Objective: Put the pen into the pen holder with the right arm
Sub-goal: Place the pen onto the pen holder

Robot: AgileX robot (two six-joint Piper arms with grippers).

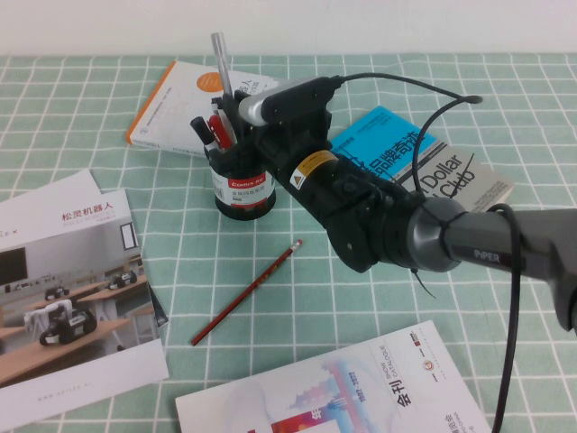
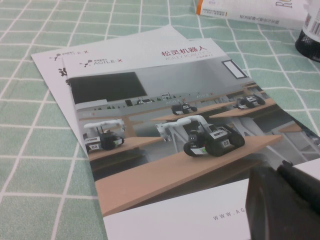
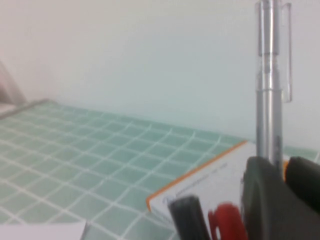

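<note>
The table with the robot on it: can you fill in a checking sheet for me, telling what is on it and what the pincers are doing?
Surface: green checked cloth over the table.
Job's things: silvery pen upright above the black mesh pen holder, which already has red and black pens in it.
Clutter: red pencil lying flat in front of the holder; orange-edged book; blue book; robot brochure; magazine.
Pincers: right pincer over the holder, shut on the pen; left pincer in front of the brochure.
Cables: black cable looping over the right arm.
Surroundings: plain pale wall.
</note>
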